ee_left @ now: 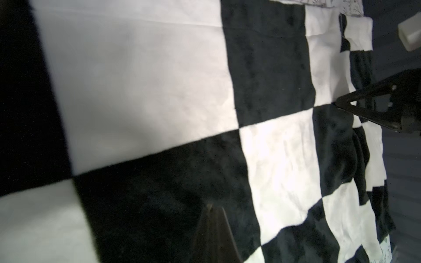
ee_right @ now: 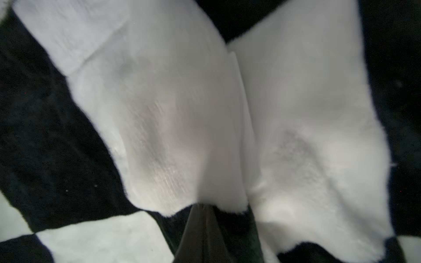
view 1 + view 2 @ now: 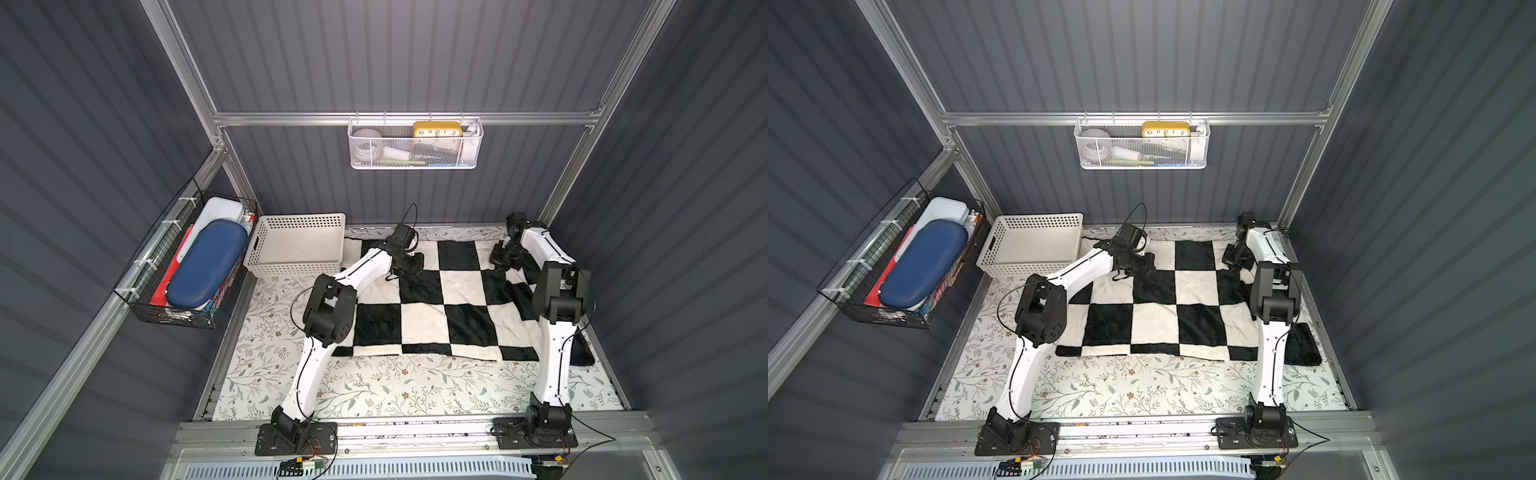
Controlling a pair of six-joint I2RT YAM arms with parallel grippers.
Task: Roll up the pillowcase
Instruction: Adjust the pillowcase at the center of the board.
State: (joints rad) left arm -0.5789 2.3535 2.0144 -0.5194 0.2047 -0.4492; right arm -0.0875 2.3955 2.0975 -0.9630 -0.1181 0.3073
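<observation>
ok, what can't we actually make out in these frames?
Left gripper grip on the black-and-cream checkered plush pillowcase: left wrist view, dark jaws merge with black square, cut by frame edge.
Right gripper grip: right wrist view, blurred.
Pillowcase's right side: both top views, white-and-black right arm covers part.

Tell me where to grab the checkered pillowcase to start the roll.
Pinch the pillowcase along its far edge, near both far corners, coming straight down from above. It lies flat on the table cover, so there is no raised lip to slide under, and that edge looks straight, while the right side is rumpled.
</observation>
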